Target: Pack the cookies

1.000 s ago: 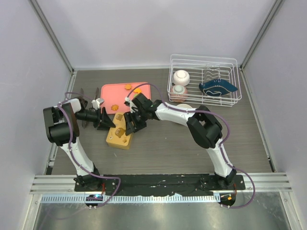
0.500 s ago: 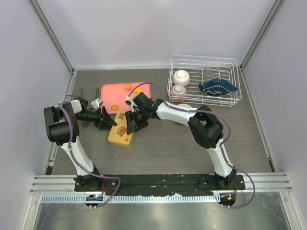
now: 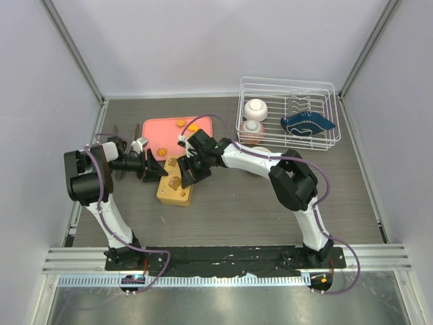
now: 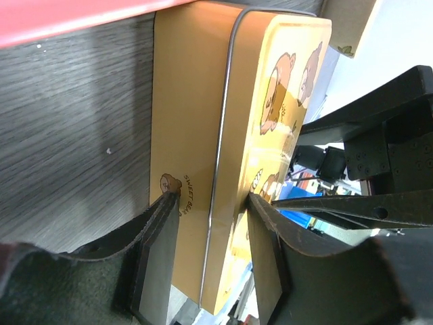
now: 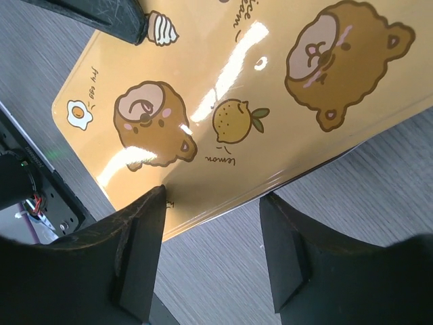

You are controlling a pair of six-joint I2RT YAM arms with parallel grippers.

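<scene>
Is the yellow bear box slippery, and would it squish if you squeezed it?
The yellow bear box is probably slippery: its top shines with glare. It likely won't squish, since it looks like stiff metal. Being flat and wide, it should slide rather than roll.

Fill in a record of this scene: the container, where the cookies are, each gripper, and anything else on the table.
container: yellow bear-print tin, lid on, resting on the table
cookies: three orange ones in view on the pink tray
left gripper: fingers part open, against the tin's left side
right gripper: open, above the tin's lid
other: white wire dish rack, back right
</scene>
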